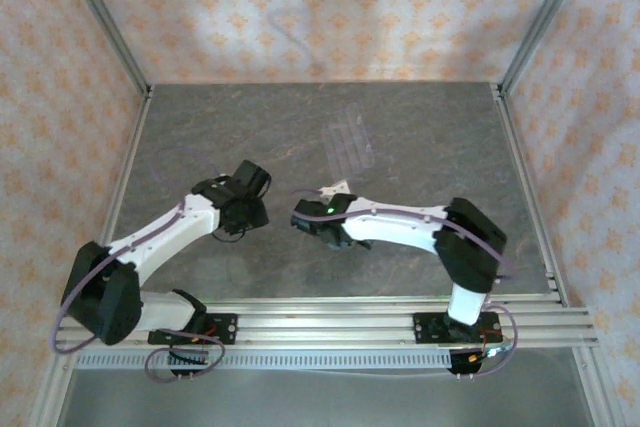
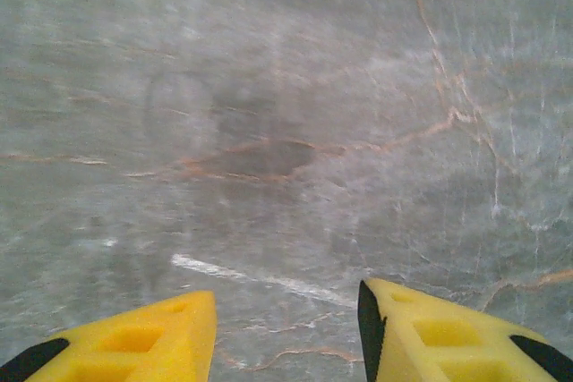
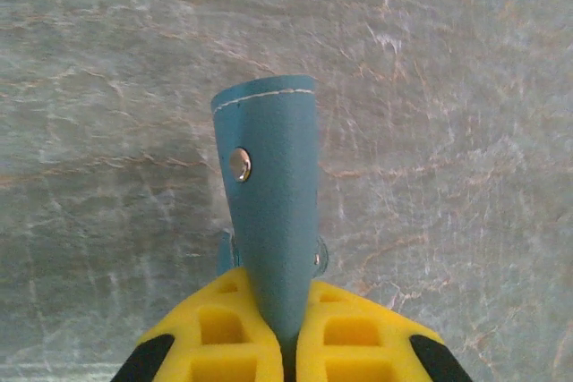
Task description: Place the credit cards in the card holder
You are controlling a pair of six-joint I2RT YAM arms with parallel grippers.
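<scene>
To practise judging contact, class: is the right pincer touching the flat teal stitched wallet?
Touching. In the right wrist view the right pincer is shut on the flat teal stitched wallet, no gap either side.

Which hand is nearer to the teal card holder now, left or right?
Right. The right hand is shut on the card holder, which sticks out in front of it. The left hand is open over bare table, apart from it.

one card holder (image 3: pixel 269 212), one clear tray (image 1: pixel 350 142), two arms, left arm (image 1: pixel 160 232), right arm (image 1: pixel 400 227)
</scene>
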